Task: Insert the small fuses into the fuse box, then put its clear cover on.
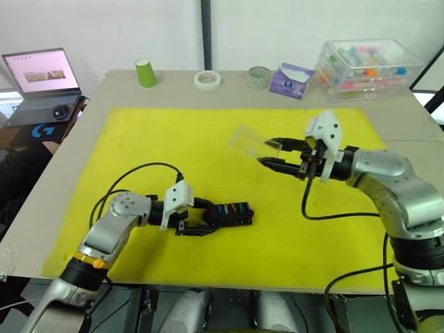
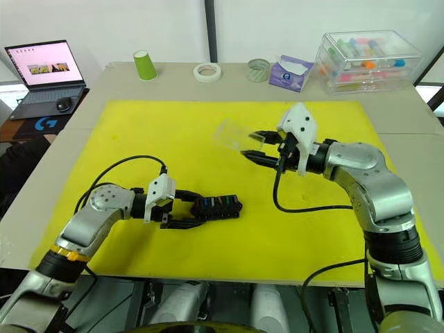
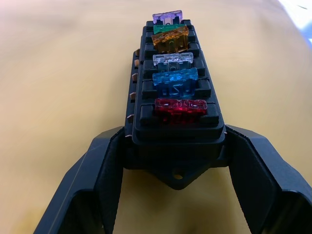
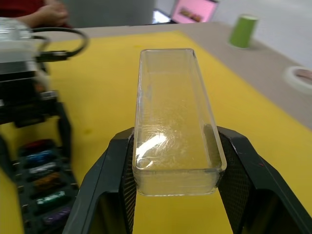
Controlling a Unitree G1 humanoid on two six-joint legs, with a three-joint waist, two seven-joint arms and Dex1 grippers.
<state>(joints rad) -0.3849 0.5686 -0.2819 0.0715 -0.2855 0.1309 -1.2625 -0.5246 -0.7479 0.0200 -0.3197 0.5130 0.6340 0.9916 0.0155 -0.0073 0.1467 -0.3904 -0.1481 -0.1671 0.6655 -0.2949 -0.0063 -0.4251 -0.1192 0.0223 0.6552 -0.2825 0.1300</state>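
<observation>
We've got the left gripper [image 1: 201, 218] clamping the fuse box [image 1: 231, 214] steady; right gripper [image 1: 272, 153] pinches the cover [image 1: 251, 141], ready for capping.

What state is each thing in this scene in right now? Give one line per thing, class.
Fuse box: lying on the yellow mat, gripped at one end by the left tool.
Small fuses: six seated in the box's slots.
Clear cover: off the box, held in the air by the right tool.
Laptop: open, screen lit.
Green cup: upside down.
</observation>
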